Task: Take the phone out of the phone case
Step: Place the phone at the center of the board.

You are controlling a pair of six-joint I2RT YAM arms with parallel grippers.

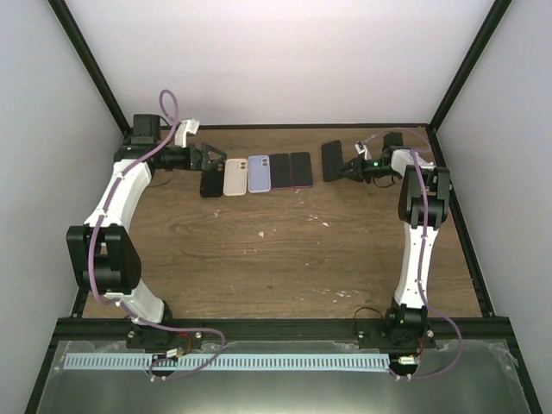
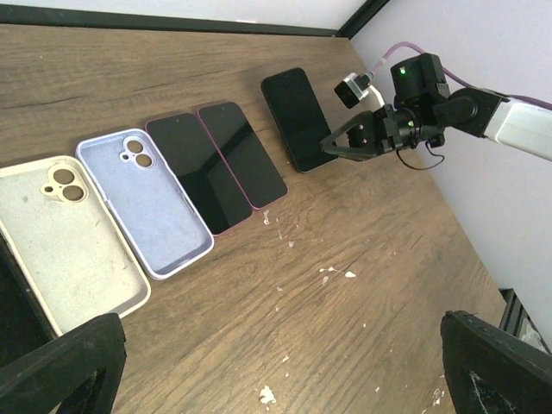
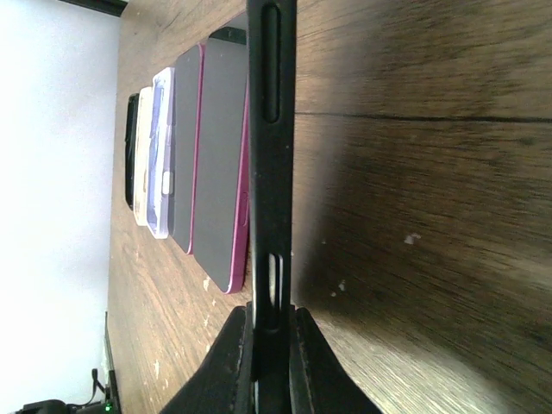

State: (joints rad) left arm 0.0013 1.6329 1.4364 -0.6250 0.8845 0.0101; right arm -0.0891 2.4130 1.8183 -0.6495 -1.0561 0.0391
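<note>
Fingertips (image 3: 226, 366) pinching the black case (image 3: 272, 172) edge-on show from right wrist.

Cream phone case (image 2: 53, 250) running off the left wrist view's left edge, dark case (image 2: 14, 297) beside it hiding behind the left fingertips (image 2: 65, 371), black phone case (image 3: 271, 155) showing only 1 thin side, its top being cropped.

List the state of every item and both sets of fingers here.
left gripper: fingers open, empty.
right gripper: fingers shut on the edge of the black-cased phone.
black-cased phone: pinched, phone inside.
pink-cased phone: screen up, in case.
second phone: screen up, pink case edge visible.
lavender case: empty, inside up.
beige case: empty, inside up.
black case: mostly hidden, cannot tell.
</note>
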